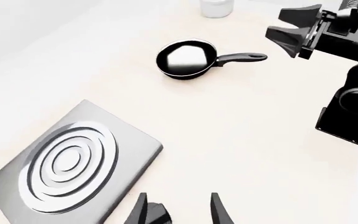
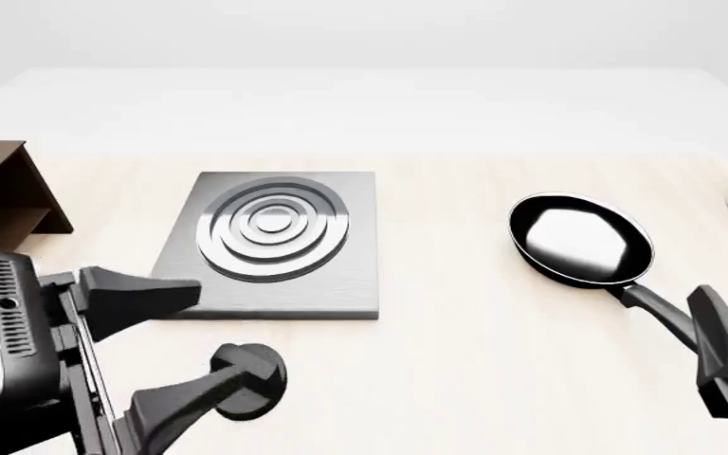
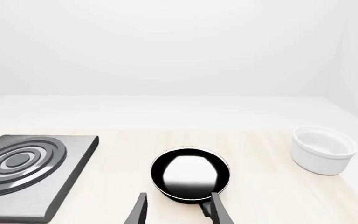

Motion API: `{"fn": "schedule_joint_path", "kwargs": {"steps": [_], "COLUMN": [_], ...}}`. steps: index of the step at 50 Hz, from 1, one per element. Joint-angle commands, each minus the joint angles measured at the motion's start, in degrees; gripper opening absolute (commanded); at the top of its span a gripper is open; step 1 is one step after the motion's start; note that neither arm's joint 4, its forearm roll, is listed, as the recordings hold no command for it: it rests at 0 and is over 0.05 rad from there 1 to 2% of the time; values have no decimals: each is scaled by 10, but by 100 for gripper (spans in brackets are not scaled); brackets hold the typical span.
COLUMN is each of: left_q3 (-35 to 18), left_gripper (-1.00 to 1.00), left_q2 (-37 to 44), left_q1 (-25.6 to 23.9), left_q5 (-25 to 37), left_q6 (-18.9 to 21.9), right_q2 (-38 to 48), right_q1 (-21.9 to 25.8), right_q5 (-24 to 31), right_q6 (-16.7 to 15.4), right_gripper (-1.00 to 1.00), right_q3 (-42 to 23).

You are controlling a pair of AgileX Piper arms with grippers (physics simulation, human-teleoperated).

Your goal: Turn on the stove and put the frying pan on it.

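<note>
Pale wood tabletop (image 2: 465, 379) under flat white surroundings carries everything, and the stove (image 2: 276, 246) serves best as the landmark. It lies flat with its silver rings facing up and nothing on them, so the pan's destination is free.

Just nearer the arms than the stove's front edge sits the small black knob (image 2: 247, 377). The left pincer (image 2: 187, 346) hangs over it with its jaws spread wide, one finger near the stove's front left corner and the other reaching across the knob; it grips nothing that I can see. That pose looks chosen for closing on the knob to switch the stove on, though whether a finger already touches it cannot be told.

Well to the right of the stove rests the frying pan (image 2: 579, 240), upright on the tabletop, its glossy interior empty, its handle (image 2: 648, 301) pointing back toward the arms. The right pincer (image 3: 175, 210) is lined up on that handle, jaws apart, holding nothing; one finger seems to overlap the handle in the right wrist view, but contact is unclear.

Farther right still stands a white bowl (image 3: 324, 149), empty. A brown wooden shelf (image 2: 4, 199) sits left of the stove.
</note>
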Motion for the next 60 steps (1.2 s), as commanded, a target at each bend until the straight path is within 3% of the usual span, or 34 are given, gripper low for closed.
{"fn": "schedule_joint_path", "kwargs": {"steps": [1,2,4,6,8,12,18,22,26,27,29,34,41,45,48,54,60], "left_q3": [-16,-6,2,16,37,69,113,137,173,177,167,125,140,147,147,142,152], "left_gripper": [100,100,100,100,100,100,100,100,100,100,100,100,100,100,100,100,100], "left_q2": [-226,-262,-279,-302,-343,-343,-343,-343,-343,-343,-343,-343,-343,-343,-343,-343,-343], "left_q1": [116,148,165,192,235,296,361,412,449,462,485,538,555,556,553,549,548], "left_q5": [153,166,172,176,176,110,5,-43,-95,-113,-100,-127,-134,-132,-129,-124,-131], "left_q6": [48,66,65,20,38,66,69,32,41,21,-26,-46,-53,-61,-64,-68,-67], "right_q2": [15,17,18,21,22,18,13,9,13,18,25,48,71,111,162,222,235], "right_q1": [2,3,3,4,4,6,7,8,10,11,13,17,26,33,25,46,82], "right_q5": [-12,-14,-15,-17,-18,-15,-9,-6,-8,-12,-18,-34,-49,-60,-74,-19,74], "right_q6": [-6,-6,-7,-8,-10,-12,-15,-17,-22,-25,-28,-41,-50,-33,-49,-53,-42], "right_gripper": [100,100,100,100,100,100,100,100,100,100,100,100,100,100,100,100,100], "right_q3": [0,0,0,0,0,0,0,0,0,0,0,0,-1,-14,-23,-82,-155]}}
